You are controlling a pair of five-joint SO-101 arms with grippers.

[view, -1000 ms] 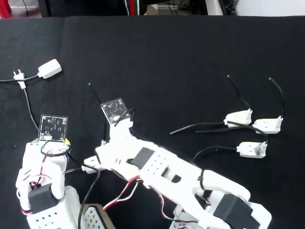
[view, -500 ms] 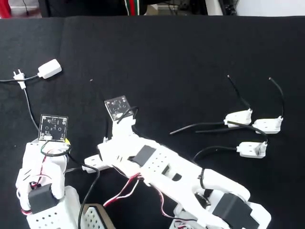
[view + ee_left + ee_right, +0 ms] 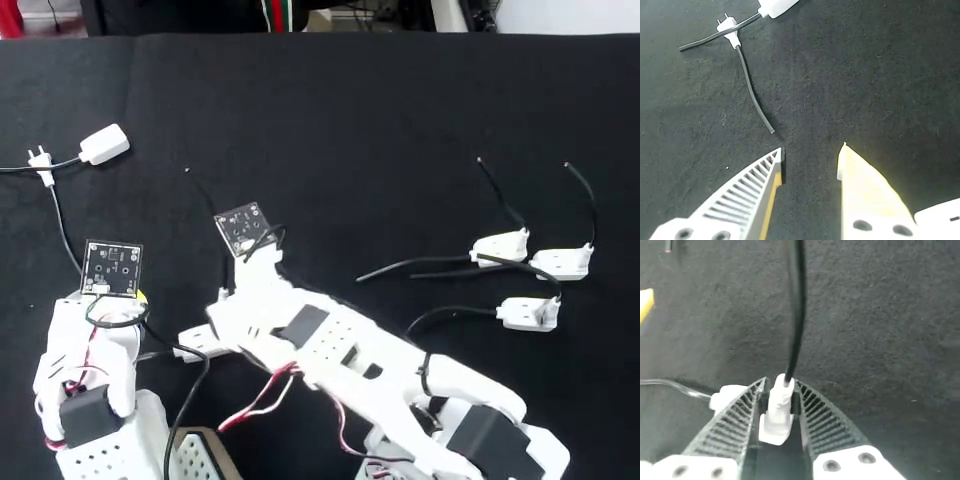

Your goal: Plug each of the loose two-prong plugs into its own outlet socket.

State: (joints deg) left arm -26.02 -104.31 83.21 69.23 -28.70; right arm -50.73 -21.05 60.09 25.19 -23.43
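**Right gripper clamped on a white two-prong plug; left gripper open and holding nothing.**

The held plug is pinched between the fingers of the right gripper. Its black cord runs out ahead over the black worktop. This arm lies from the near right corner toward the left of the worktop's middle. A second loose plug lies by the left edge near the far corner, across the cord of a white socket block just beside it. The left gripper hangs near that plug's cord end, fingers spread apart. Three white corded connectors cluster near the right edge.
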